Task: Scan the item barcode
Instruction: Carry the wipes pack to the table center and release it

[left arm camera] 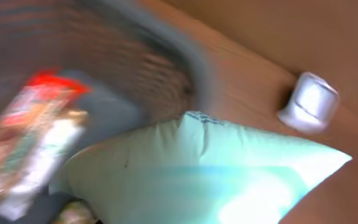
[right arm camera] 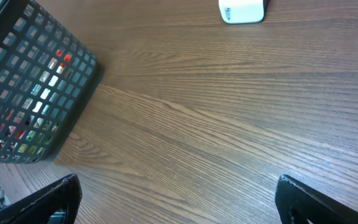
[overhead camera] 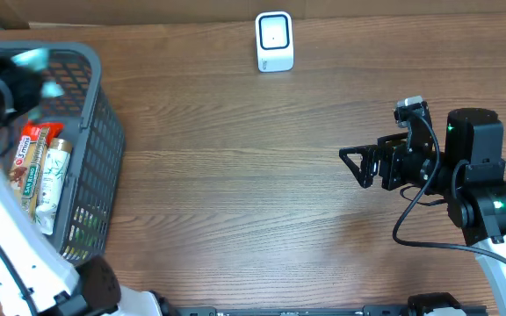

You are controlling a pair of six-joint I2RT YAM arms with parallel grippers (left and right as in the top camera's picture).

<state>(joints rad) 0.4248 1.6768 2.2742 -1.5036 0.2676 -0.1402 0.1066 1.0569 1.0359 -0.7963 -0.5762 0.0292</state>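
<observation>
When seen from above, the left fingers were a dark blur over the top corner of the grey basket. A pale green bag showed right at them. Long snacks lay inside the basket. A white scanner stood at the far edge of the table, well apart from the basket. The right fingers hung over the right side of the table, spread wide and holding nothing.

From the left wrist, all was blurry. The bag filled the lower part of the view, lifted above the basket and the snacks. The left fingers were hidden, but they seemed closed on the bag. The scanner sat far off on the table.

From the right wrist, the two right fingers stood far apart over the bare table. The basket was at the left and the scanner at the top.
</observation>
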